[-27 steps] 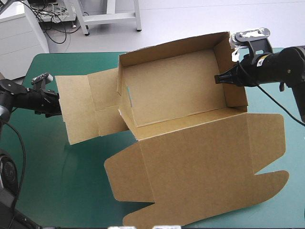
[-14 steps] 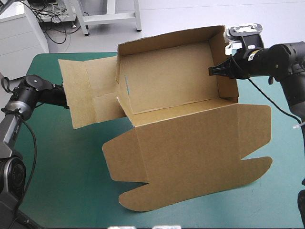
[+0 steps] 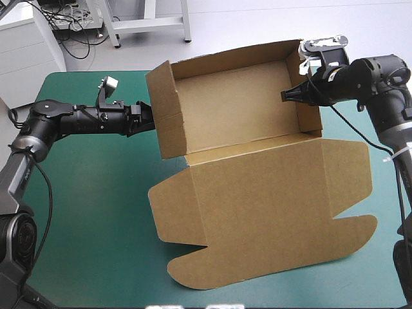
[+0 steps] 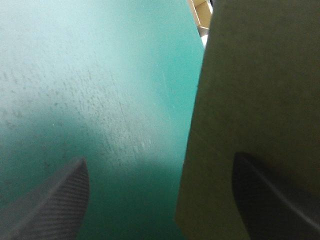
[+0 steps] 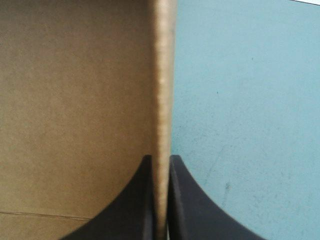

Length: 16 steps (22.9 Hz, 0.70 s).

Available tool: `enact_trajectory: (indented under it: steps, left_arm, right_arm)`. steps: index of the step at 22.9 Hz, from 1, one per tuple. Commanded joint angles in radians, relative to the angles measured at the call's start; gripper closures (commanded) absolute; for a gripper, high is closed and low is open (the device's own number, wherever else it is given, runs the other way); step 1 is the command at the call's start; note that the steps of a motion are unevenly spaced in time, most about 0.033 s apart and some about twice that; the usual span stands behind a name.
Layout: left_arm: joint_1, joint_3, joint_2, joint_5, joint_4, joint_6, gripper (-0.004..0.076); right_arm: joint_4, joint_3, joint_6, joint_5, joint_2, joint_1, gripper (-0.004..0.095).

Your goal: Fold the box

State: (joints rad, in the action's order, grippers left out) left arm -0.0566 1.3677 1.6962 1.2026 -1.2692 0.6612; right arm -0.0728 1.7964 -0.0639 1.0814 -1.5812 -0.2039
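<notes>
High and wrist views, box-folding stage. The left gripper (image 3: 145, 117), at centre left of the high view, has its black fingers spread wide. In its own wrist view the left gripper (image 4: 160, 157) shows one finger (image 4: 52, 202) over the teal-green cover (image 4: 100, 90) and the other finger (image 4: 270, 200) in front of the brown board, whose edge runs between them. The right gripper (image 3: 286, 96), at upper right of the high view, pinches the right wall (image 3: 308, 96) of the box (image 3: 238, 109). In the right wrist view the right gripper (image 5: 160, 161) is all but closed, with the wall's edge (image 5: 162, 90) standing between the fingers.

Compared with the earlier frames, the left side panel no longer lies spread out toward the left of the frame. It now stands as the left wall (image 3: 166, 112) of the tray, and the left arm has reached in from the left edge to that wall's outer face. The right gripper keeps the same hold. The box occupies the centre of the cover (image 3: 84, 212), with its lid (image 3: 257, 219) flat toward the bottom of the frame
</notes>
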Motion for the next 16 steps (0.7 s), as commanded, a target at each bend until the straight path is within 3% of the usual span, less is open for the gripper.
enact_trajectory:
  steps: [1,16]
  left_arm:
    - [0.020,0.029,-0.066,0.103,-0.100,0.009,0.0167]
    - [0.116,0.030,-0.164,0.103,-0.188,0.043,0.0167]
  right_arm:
    - [-0.006,0.028,0.014,-0.068,0.030,0.006,0.0931]
    - [0.026,0.028,0.040,-0.060,0.012,0.006,0.0931]
